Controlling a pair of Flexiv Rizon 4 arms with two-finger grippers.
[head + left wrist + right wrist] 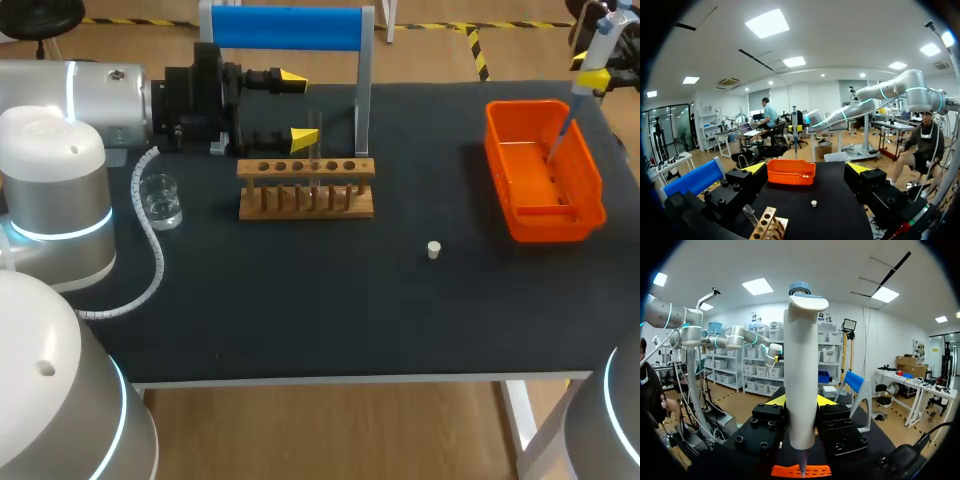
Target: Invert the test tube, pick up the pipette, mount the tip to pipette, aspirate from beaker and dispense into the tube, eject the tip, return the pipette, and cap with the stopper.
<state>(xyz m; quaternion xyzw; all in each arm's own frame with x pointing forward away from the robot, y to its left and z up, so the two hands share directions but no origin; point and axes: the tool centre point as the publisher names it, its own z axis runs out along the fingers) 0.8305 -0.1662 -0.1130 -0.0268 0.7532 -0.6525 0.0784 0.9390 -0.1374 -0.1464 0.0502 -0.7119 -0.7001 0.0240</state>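
Right pincer [801, 401] clamped on pipette [801, 355], over orange bin [527, 104]; left pincer [297, 107] apart

I read bright, even overhead light in all three views. The source is the ceiling panels [767, 23], which wash out to plain white in both wrist views. Shadows on the dark table [300, 320] are soft and hard to make out. The beaker [160, 200] carries small glints. The orange bin [545, 215] reads vivid, close to saturated. The pipette [801, 380] is lit from above and its lower body falls into shade.
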